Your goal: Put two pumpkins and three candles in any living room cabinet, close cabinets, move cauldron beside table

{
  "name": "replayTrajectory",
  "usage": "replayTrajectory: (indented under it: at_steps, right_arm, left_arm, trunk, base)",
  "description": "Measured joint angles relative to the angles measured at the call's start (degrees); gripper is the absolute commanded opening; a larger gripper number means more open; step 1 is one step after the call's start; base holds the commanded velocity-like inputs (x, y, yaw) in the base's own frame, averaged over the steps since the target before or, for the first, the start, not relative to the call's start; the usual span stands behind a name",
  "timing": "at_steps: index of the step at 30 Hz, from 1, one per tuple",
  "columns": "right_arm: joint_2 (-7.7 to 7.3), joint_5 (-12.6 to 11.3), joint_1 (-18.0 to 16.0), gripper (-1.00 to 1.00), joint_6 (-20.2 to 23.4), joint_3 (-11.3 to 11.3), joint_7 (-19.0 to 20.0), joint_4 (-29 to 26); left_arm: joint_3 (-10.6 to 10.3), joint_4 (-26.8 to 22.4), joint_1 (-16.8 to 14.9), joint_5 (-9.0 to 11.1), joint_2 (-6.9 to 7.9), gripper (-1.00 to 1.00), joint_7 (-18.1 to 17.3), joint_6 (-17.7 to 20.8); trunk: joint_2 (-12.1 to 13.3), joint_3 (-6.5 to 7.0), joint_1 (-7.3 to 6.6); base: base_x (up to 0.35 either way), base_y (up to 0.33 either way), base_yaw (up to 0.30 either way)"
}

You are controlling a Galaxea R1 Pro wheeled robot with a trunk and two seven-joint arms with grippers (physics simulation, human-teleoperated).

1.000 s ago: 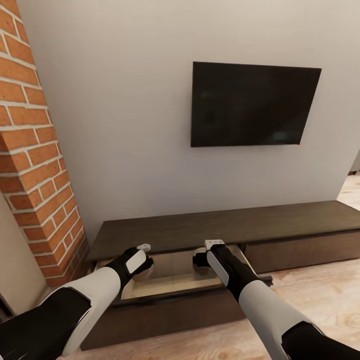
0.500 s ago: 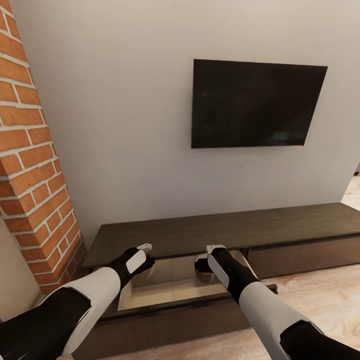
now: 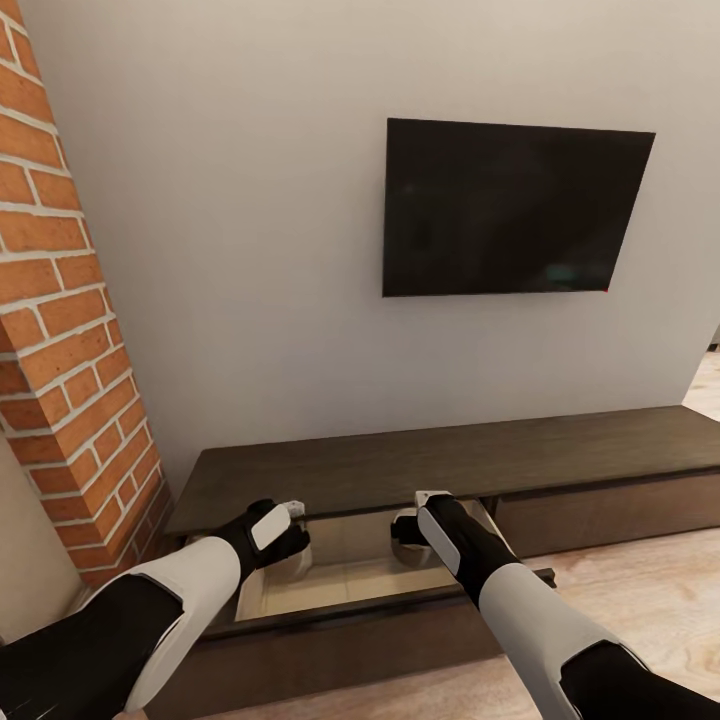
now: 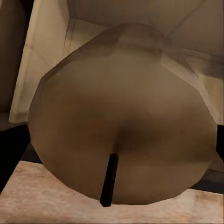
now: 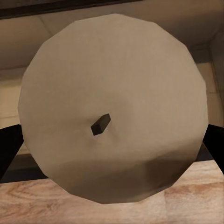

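A dark television hangs at two o'clock on the grey wall (brick column at nine).

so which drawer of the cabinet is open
The leftmost drawer, nearest the brick column; its pale inside shows beneath both claws, while the drawer front to its right sits flush.

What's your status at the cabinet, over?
Left gripper shut on a candle, right gripper shut on another. Both over the open drawer. Nothing in the way.
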Motion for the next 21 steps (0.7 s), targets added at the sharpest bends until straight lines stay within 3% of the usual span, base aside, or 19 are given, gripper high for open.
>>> replayTrajectory:
  at_steps: [2,13,21]
  right_arm:
    - [0.00,0.0,0.0,-1.00,0.0,0.0,0.0,0.0]
    - [0.00,0.0,0.0,-1.00,0.0,0.0,0.0,0.0]
    - [0.00,0.0,0.0,-1.00,-0.1,0.0,0.0,0.0]
  left_arm:
    - [-0.1,0.1,0.0,-0.1,-0.03,-1.00,0.1,1.9]
    - [0.0,0.0,0.0,-0.3,0.04,-1.00,0.1,2.7]
    - [0.1,0.0,0.0,-0.3,0.12,-1.00,0.1,2.7]
  trunk:
    - [0.0,0.00,0.00]
    - [0.0,0.00,0.00]
    - [-3.2,-1.43,1.75]
  base:
    - [0.000,0.000,0.000]
    - [0.000,0.000,0.000]
    - [0.000,0.000,0.000]
